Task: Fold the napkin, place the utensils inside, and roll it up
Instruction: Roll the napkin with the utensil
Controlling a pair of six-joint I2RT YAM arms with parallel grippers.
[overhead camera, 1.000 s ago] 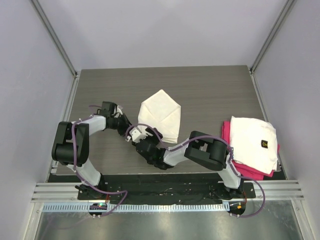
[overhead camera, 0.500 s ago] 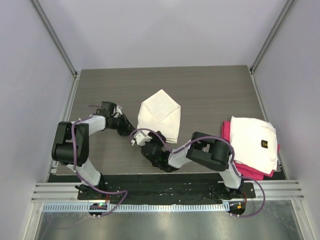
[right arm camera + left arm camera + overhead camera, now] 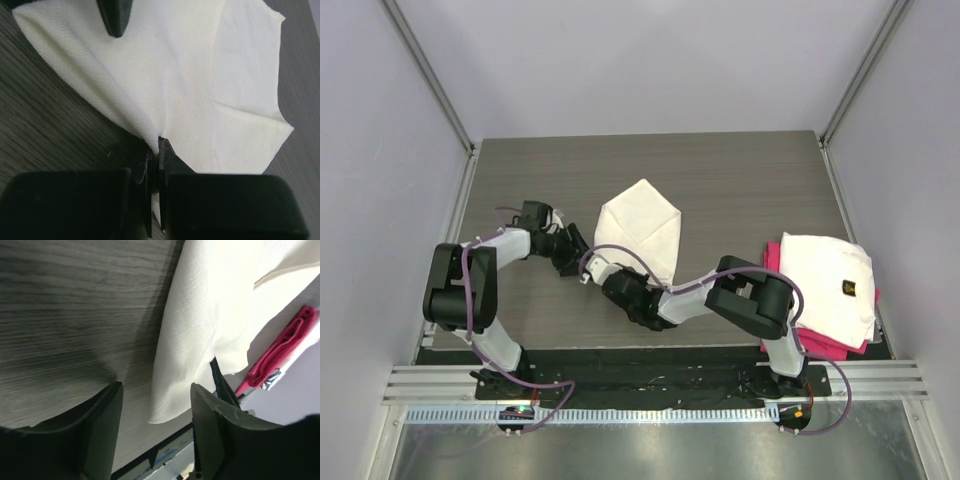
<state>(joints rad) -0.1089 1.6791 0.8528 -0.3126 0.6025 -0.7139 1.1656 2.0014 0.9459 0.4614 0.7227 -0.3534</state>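
Napkin (image 3: 640,228) folded; spoon unseen, not yet rolled. Right fingers (image 3: 168,160) pinch its edge; left fingers (image 3: 102,415) half-spread, empty.

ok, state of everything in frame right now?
napkin: folded, lying flat, near edge pinched
left gripper: open, at napkin corner, gripping nothing
right gripper: shut on napkin edge
white logo cloth: folded, atop pink cloth
pink cloth: folded, under it

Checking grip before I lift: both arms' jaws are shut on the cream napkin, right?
Not quite. Only the right jaws are shut on the napkin, pinching its edge. The left wrist view shows the left jaws standing open at the napkin's edge, gripping nothing.
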